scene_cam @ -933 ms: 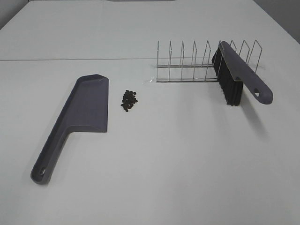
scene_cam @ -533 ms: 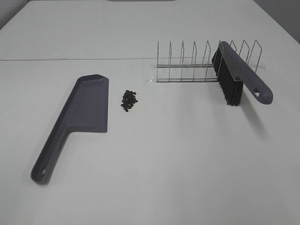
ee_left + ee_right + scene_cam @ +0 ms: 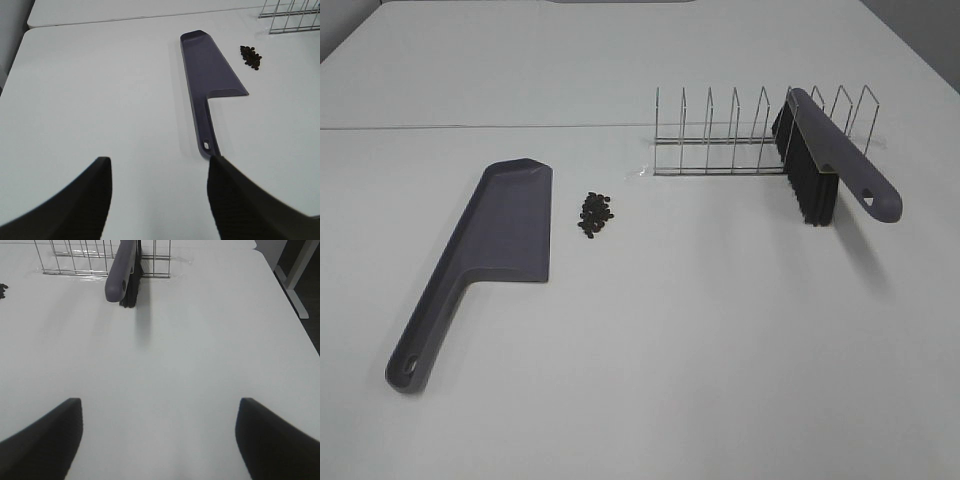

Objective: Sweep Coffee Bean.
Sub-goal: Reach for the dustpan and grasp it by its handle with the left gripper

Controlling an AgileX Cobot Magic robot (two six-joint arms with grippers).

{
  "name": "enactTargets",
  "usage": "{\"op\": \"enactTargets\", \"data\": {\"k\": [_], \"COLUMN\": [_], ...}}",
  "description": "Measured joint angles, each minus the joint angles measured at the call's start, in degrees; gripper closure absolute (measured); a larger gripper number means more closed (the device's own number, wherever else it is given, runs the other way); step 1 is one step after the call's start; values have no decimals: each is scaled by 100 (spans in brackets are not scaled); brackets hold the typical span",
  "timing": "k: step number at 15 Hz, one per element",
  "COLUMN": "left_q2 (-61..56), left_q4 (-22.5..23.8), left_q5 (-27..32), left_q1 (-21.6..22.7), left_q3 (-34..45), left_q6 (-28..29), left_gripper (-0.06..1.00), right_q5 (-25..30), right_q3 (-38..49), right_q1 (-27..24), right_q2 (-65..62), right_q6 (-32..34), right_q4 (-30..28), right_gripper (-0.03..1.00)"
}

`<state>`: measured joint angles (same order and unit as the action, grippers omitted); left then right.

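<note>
A small cluster of dark coffee beans (image 3: 595,214) lies on the white table, just right of the grey-purple dustpan (image 3: 495,240), which lies flat with its handle toward the front left. The beans (image 3: 251,55) and dustpan (image 3: 210,70) also show in the left wrist view. A grey-purple brush (image 3: 825,160) with black bristles leans in a wire rack (image 3: 750,130) at the back right; it also shows in the right wrist view (image 3: 125,270). My left gripper (image 3: 159,195) is open, well short of the dustpan handle. My right gripper (image 3: 159,435) is open, well short of the brush. Neither gripper shows in the exterior view.
The table's right edge (image 3: 287,295) lies close to the brush side, with a table leg beyond it. A seam (image 3: 470,126) runs across the table behind the dustpan. The table's left edge (image 3: 15,55) shows in the left wrist view.
</note>
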<state>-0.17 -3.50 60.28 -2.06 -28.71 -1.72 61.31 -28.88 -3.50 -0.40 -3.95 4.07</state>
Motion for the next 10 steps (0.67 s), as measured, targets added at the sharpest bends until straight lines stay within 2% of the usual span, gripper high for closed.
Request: {"op": "enactTargets", "data": {"k": [10], "left_q2": [0], "left_q4": [0], "left_q5": [0], "left_q1": [0], "left_q3": [0], "left_q6": [0], "left_gripper": [39], "right_q5": [0], "right_q3": [0], "right_q1": [0], "right_q2": [0], "right_q6": [0], "right_q4": [0], "right_gripper": [18]}}
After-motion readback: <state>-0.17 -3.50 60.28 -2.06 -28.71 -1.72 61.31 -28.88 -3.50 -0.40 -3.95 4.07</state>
